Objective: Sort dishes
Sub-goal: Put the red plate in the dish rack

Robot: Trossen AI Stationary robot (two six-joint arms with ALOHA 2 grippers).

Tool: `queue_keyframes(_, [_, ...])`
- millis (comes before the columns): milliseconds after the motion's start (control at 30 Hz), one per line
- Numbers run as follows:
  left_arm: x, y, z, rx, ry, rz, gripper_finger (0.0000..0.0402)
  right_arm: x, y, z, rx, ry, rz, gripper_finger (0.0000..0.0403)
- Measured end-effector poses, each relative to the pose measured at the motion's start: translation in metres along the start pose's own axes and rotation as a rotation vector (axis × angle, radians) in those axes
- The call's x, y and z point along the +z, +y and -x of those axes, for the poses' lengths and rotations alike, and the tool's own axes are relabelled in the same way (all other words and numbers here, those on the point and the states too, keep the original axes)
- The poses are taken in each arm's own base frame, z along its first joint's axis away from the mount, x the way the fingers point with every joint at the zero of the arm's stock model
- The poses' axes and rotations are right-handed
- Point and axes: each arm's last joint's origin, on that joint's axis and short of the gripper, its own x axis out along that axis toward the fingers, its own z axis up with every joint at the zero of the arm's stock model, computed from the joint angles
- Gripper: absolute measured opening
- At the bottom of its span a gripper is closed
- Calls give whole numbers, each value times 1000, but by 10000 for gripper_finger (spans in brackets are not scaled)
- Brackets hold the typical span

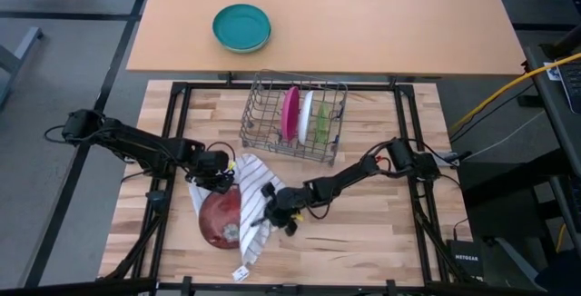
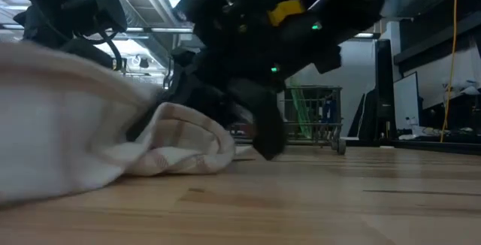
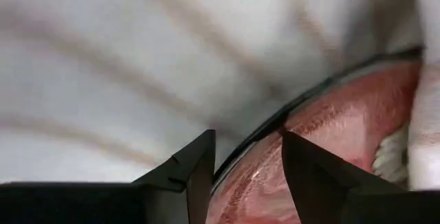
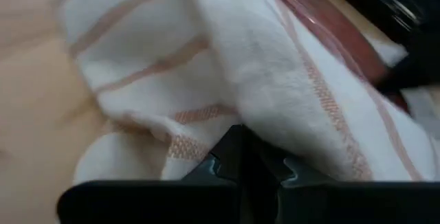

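The dark red plate (image 1: 221,222) lies on the table's near left part, with the white striped cloth (image 1: 254,187) draped over its right side. My left gripper (image 1: 218,180) is open at the plate's far rim (image 3: 302,107), one finger over the red face and one on the cloth side. My right gripper (image 1: 275,212) is shut and slants down at the cloth's right-hand fold (image 4: 227,107). The magenta-pink plate (image 1: 290,113) and the pale green plate (image 1: 315,116) stand on edge in the wire rack (image 1: 263,105). My left gripper's fingers (image 3: 309,176) stand on either side of the plate's rim; whether they touch it cannot be told. My right gripper's shut fingertips (image 4: 240,138) come slanting down from the table's right to the cloth's fold. The fold hides the tips, so whether they touch or pinch it cannot be told.
A teal bowl (image 1: 241,27) sits on the second table beyond the rack. The dark frame rails (image 1: 408,151) run along the work table's edges. Bare wood (image 1: 363,232) lies to the right of the cloth, under my right arm.
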Motion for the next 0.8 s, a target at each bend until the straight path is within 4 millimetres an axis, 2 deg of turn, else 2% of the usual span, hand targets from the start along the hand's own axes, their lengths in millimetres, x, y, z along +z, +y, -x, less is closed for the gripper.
queue_keyframes(233, [-4, -3, -1, -19, 17, 3, 155, -12, -33, 1, -62, 63, -69, 17])
queue_keyframes(433, [-3, -3, 0, -12, 3, 4, 155, -25, -40, 3, -32, 146, -91, 17])
queue_keyframes(600, [-3, -2, 0, -9, 0, 4, 155, -22, -43, 6, -72, 173, -55, 17])
queue_keyframes(800, [-3, -2, 0, -5, 0, -8, 155, -10, -51, 22, -198, 283, 34, 17])
